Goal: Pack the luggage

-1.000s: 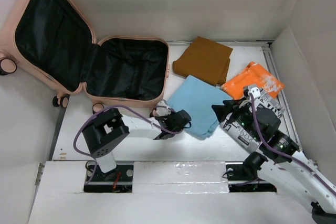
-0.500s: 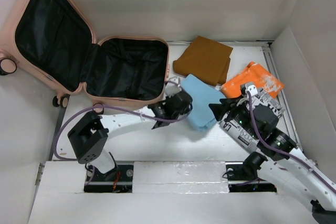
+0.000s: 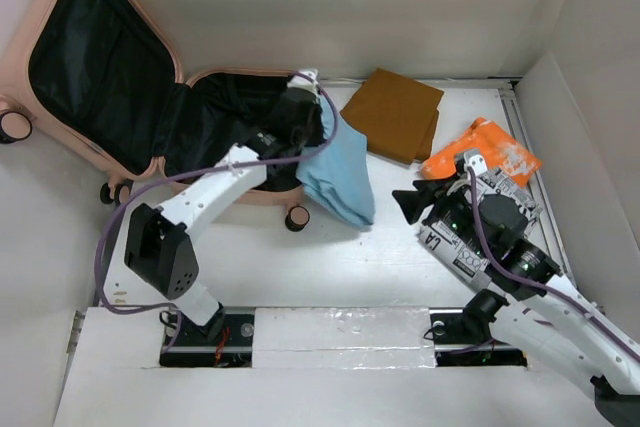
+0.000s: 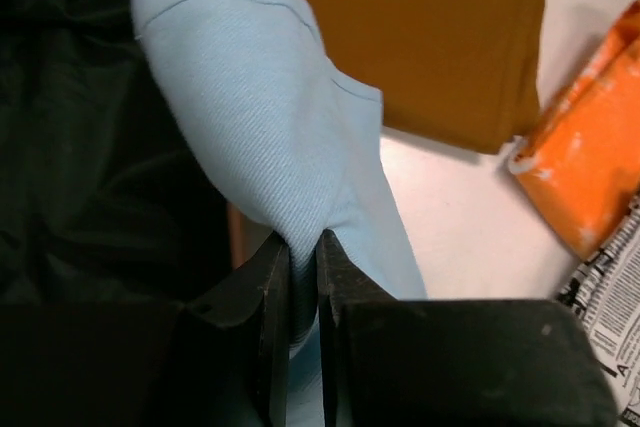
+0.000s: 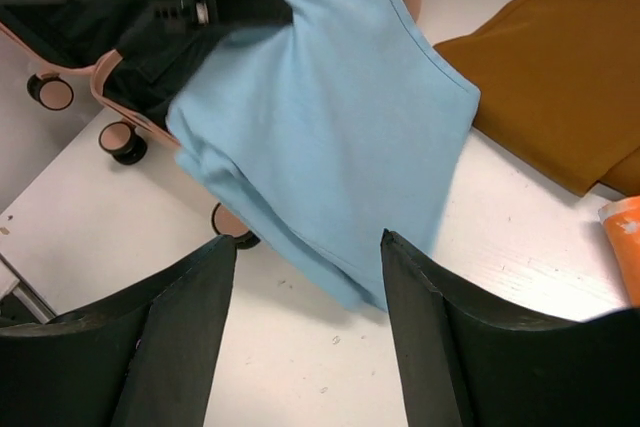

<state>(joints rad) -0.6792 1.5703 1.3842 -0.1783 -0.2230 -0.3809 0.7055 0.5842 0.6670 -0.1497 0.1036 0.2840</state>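
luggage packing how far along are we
Done: the luggage lies open, only black lining showing, nothing packed. In hand: the left tool is shut on the light blue cloth, hanging at its rim. Left: brown cloth and orange packet on the table; right tool open, empty.

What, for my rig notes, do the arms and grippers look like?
The left arm and right arm have white links, black joint housings and purple cables. The left gripper and right gripper have black fingers. A printed folded item lies under the right arm.

blue cloth (image 3: 340,172) lifted, carried over luggage (image 3: 270,194) rim
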